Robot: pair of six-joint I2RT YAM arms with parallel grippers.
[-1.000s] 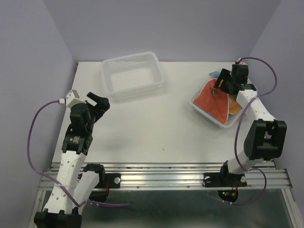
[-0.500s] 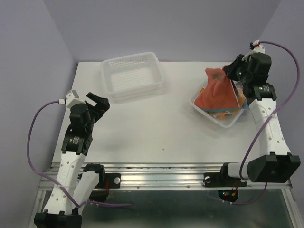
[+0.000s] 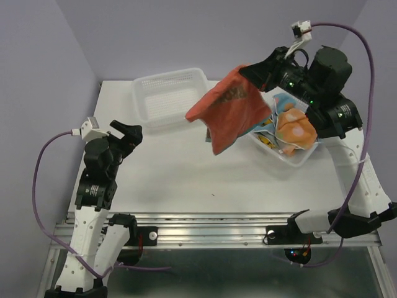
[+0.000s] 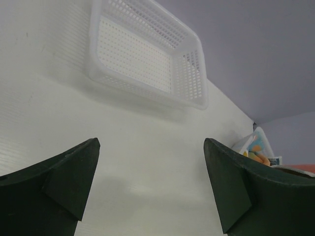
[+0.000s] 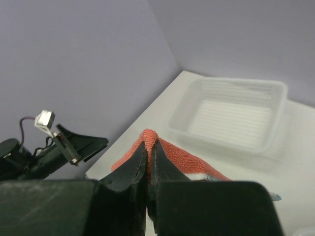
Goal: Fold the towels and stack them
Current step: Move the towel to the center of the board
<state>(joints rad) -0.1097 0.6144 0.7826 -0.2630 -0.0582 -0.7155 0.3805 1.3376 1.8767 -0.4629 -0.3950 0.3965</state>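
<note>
Between the arms, the near and middle counter offers open passage. Farther back, the hanging red-orange towel blocks the gap between the empty perforated basket and the towel-filled basket.

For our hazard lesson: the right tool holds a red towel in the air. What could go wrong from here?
The right tool pinches only a small bit of the red towel, so it may slip. The towel hangs bunched, so it may land crumpled on the table. The open left tool is too far to help.
</note>
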